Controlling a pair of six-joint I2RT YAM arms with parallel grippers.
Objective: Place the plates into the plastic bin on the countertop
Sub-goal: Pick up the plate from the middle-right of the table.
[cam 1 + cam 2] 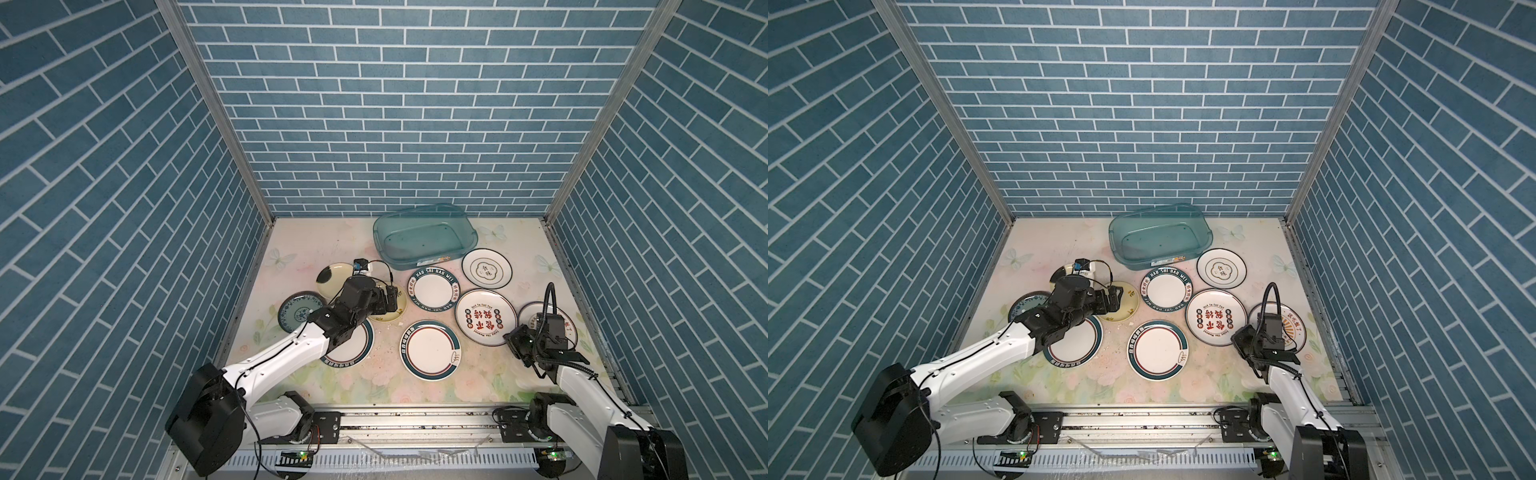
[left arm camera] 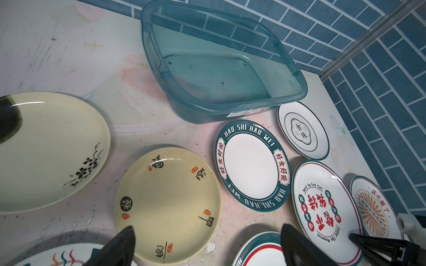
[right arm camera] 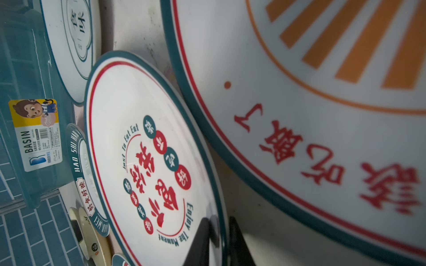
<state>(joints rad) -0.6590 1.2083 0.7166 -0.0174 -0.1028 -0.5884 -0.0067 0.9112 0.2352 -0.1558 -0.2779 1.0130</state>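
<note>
In both top views the plates lie flat on the floral countertop [image 1: 316,245], in front of the teal plastic bin [image 1: 379,243] [image 2: 161,69], which holds nothing. My right gripper [image 3: 219,232] [image 1: 509,337] is shut on the near rim of the white plate with red lettering [image 1: 486,318] [image 3: 147,161], one finger above and one below it. Beside it lies the sunburst plate [image 3: 322,115], half hidden under my right wrist in a top view. My left gripper [image 2: 207,246] [image 1: 392,301] hangs open over the small pale yellow plate [image 2: 168,202].
Left of the red-lettered plate is the "HAO SHI HAO WEI" plate [image 1: 432,289]; behind it, a dark-rimmed white plate [image 1: 487,269]. A green-rimmed plate [image 1: 431,350] lies in front. The teal patterned plate [image 1: 297,311] and a larger yellow plate [image 2: 50,149] are at the left. Brick walls enclose three sides.
</note>
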